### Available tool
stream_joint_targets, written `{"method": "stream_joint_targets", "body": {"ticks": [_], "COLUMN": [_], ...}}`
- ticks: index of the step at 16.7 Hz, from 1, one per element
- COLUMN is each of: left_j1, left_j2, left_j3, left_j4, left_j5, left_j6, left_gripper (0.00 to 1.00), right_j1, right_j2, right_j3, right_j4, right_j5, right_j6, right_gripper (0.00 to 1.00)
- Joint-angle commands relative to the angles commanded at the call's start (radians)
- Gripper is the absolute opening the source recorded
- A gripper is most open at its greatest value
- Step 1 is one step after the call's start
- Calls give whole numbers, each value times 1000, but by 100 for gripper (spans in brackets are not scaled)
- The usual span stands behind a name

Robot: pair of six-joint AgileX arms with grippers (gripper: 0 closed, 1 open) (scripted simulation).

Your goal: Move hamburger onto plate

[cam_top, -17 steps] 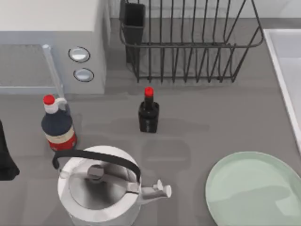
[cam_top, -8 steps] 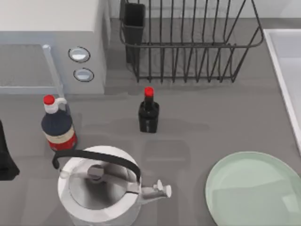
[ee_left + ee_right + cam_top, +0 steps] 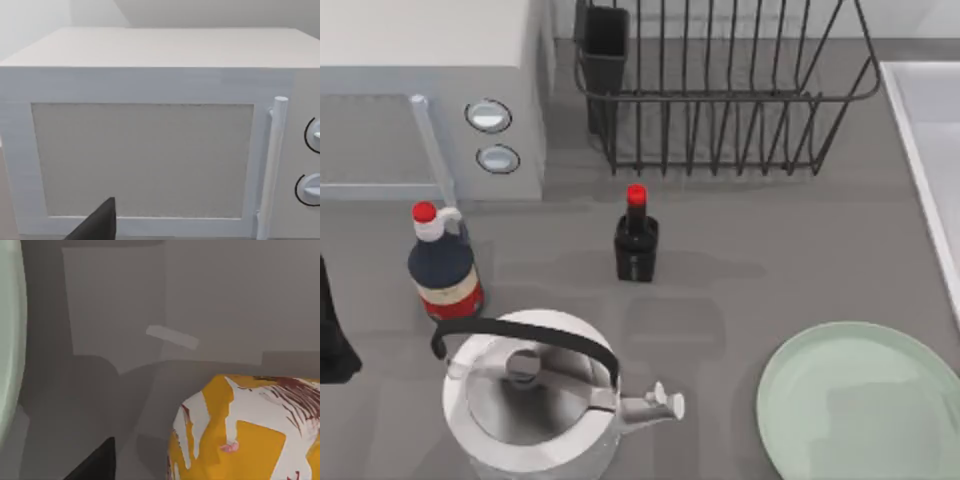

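Observation:
The pale mint-green plate lies at the table's front right, with nothing on it. In the right wrist view the hamburger sits close to the camera, cream-white with orange-yellow patches and dark red streaks, resting on the grey table. The plate's rim curves along that picture's edge, a stretch of bare table away from the hamburger. A dark part of my right gripper pokes in beside the hamburger, apart from it. My left arm is parked at the table's left edge, and its gripper faces the microwave door.
A white-and-steel kettle stands front left with its spout toward the plate. A round dark bottle and a small black bottle stand mid-table. The microwave is at the back left, the wire dish rack at the back centre, and a white tray edge at the right.
A faint shadow on the plate's front right part has shifted. Nothing else in the top view has moved.

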Motion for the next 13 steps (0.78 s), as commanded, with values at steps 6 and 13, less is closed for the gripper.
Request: {"method": "stream_joint_targets", "body": {"ticks": [6,13], "left_j1": [0,0], "left_j2": [0,0], "left_j3": [0,0], "left_j4": [0,0], "left_j5": [0,0], "left_j6": [0,0], "left_gripper": [100,100], "right_j1": [0,0], "right_j2": [77,77], "right_j3": [-72,-72], "right_j4": [144,144], "right_j5": [0,0], "right_j6": [1,1], "right_gripper": [100,62]}}
